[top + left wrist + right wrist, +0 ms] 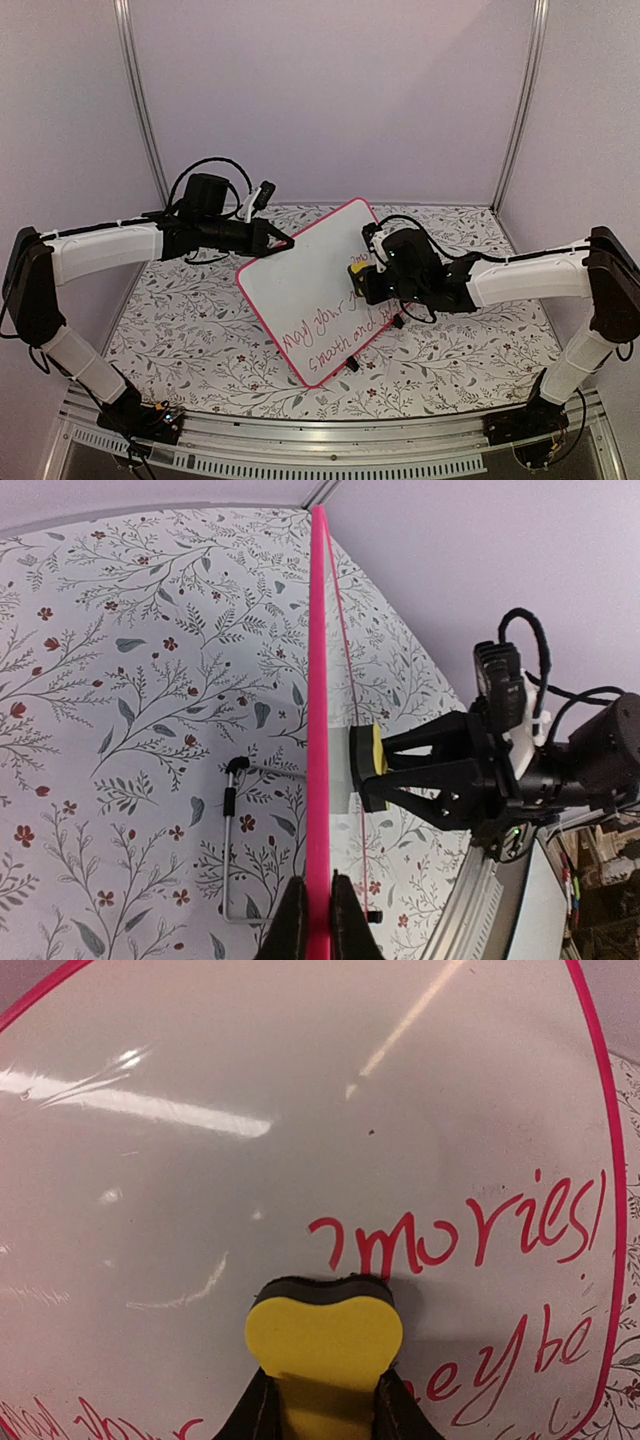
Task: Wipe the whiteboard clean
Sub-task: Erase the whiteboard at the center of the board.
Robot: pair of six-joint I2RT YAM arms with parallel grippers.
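Observation:
The whiteboard, pink-framed, stands tilted above the table with red writing on its lower half; the upper half is wiped white. My left gripper is shut on its upper left edge. In the left wrist view the frame runs edge-on between the left gripper jaws. My right gripper is shut on a yellow eraser. The eraser presses its dark felt against the board, just below the red word. The left wrist view shows the eraser flat on the board's face.
The table wears a floral cloth. A wire stand with a black sleeve hangs behind the board, and a black clip foot sits at its lower edge. Metal posts and pale walls enclose the back; a metal rail lines the front.

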